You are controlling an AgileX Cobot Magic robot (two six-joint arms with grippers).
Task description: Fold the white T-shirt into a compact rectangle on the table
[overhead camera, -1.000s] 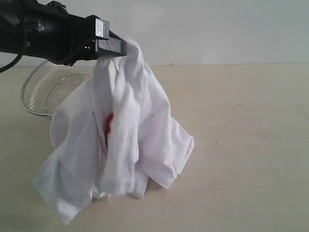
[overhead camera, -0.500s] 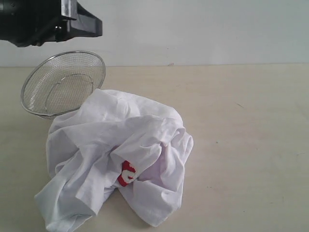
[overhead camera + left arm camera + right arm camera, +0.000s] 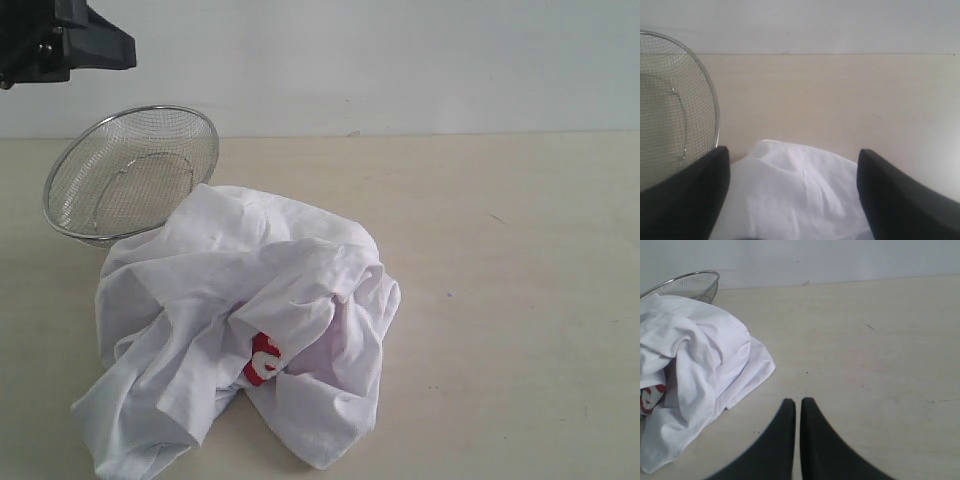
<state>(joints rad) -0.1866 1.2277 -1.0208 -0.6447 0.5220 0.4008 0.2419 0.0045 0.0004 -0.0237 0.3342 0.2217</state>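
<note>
At far left, high above the table [image 3: 520, 300], the left gripper [image 3: 792, 152] hangs with its black jaws spread wide, holding nothing. Below it a steel mesh bowl [image 3: 130, 170] sits tilted, fine wire weave inside a shiny round rim, just behind the white T-shirt [image 3: 230, 300] and seemingly touching it. The shirt lies in a crumpled heap left of the table's centre: thin, soft cotton in deep folds, with a scrap of red lettering [image 3: 263, 358] peeking out low in the pile. It looks light and limp, likely to sag and drag rather than keep any shape, so a loose corner at the heap's edge seems the best place to pinch. To the right stretches matte, pale beige tabletop with faint grain. The right gripper [image 3: 797, 405] hovers there, jaws clenched together and empty.
</note>
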